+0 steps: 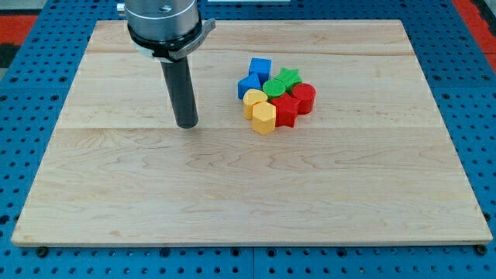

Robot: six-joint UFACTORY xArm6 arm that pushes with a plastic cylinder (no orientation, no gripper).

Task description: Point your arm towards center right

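My tip (186, 124) rests on the wooden board (232, 186), left of centre and towards the view's top. A tight cluster of blocks lies to its right. It holds a blue cube (260, 67), a blue block (248, 85), a green star-like block (289, 77), a green block (273, 87), a red cylinder (304, 97), a red star-like block (287, 111), a yellow block (253, 99) and a yellow hexagonal block (264, 118). The tip stands about a block's width and more to the left of the yellow blocks and touches none.
The board lies on a blue pegboard surface (23, 93) that shows on all sides. The arm's grey and black housing (163, 23) hangs above the board's top left part.
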